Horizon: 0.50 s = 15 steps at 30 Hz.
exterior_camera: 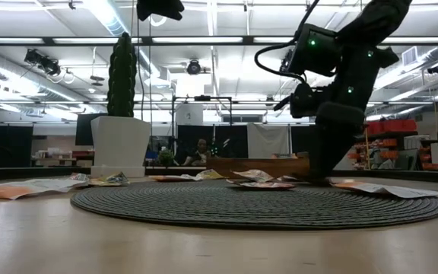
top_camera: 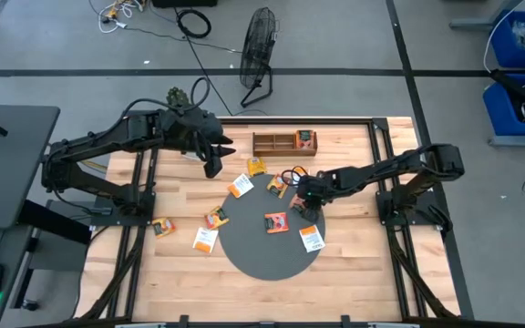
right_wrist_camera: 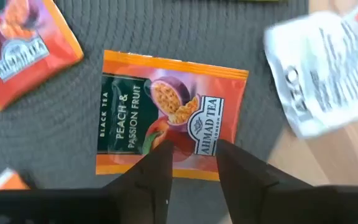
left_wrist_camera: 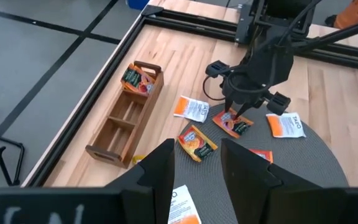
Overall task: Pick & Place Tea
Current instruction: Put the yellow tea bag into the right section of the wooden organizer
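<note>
Tea sachet [right_wrist_camera: 171, 112], flat paper, on the round dark mat [top_camera: 253, 260]; right gripper [right_wrist_camera: 188, 158] poised directly above, fingers narrowly parted, empty.

Likely light, thin and slippery; best pinched at an edge. Label: "AHMAD TEA", "BLACK TEA PEACH & PASSION FRUIT". Left gripper [left_wrist_camera: 194, 165] waits aloft, fingers slightly apart, holding nothing.

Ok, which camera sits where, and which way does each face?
High: overhead, straight down on the table; both arms show.
Low: table height, level across the round mat; the right arm shows.
Left wrist: above the table's left side, facing the right gripper; own open fingers below.
Right wrist: straight down on a peach tea sachet; own parted fingers.
Shared: high and left wrist both show tray and right gripper.
</note>
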Each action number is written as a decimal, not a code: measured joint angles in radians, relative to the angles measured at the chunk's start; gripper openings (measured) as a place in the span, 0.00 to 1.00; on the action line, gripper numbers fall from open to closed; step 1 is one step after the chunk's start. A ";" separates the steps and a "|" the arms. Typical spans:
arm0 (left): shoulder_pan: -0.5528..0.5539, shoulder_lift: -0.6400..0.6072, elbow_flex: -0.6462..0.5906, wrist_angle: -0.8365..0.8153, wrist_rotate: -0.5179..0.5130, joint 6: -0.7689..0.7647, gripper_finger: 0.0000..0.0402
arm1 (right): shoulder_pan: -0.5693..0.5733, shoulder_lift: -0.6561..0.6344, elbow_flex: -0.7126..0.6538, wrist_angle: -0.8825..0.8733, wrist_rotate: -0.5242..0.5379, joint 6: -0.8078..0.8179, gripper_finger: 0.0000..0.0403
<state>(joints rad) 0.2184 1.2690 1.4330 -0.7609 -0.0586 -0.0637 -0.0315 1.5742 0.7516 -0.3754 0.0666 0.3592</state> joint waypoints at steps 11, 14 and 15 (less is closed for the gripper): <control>0.000 0.000 0.000 0.000 0.000 -0.004 0.34 | 0.000 0.030 -0.034 0.053 -0.018 -0.022 0.06; 0.000 0.000 0.000 0.001 0.000 -0.004 0.34 | 0.001 0.025 -0.035 0.056 -0.022 -0.047 0.02; 0.000 0.000 0.000 0.001 0.000 -0.004 0.34 | 0.001 0.025 -0.035 0.056 -0.021 -0.047 0.02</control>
<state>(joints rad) 0.2184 1.2690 1.4330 -0.7597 -0.0586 -0.0673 -0.0303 1.5993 0.7166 -0.3191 0.0455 0.3122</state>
